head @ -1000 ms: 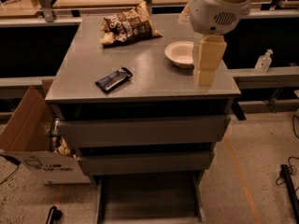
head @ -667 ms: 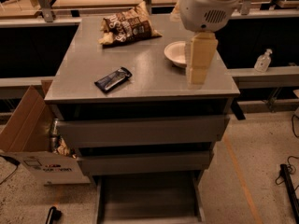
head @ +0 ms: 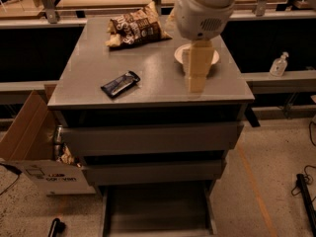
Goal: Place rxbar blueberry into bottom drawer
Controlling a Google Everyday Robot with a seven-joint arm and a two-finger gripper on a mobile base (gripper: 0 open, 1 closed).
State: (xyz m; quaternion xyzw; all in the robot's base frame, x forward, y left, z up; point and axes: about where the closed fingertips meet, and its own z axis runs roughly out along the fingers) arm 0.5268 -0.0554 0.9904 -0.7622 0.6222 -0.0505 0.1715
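Pincer further left, apparently over bowl

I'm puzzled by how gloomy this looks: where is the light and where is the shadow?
Camera view: dim, warm light; the cabinet top carries a soft sheen, the rxbar blueberry looks dark on it, the gripper hanging over the top's right side is well lit, and the open bottom drawer lies in shade.

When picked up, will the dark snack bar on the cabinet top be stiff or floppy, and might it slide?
The rxbar blueberry lies flat and thin, so it is probably light and fairly stiff. Its glossy wrapper on the smooth cabinet top suggests it may slide when pushed, not roll. The gripper hangs over the top's right side, apart from it.
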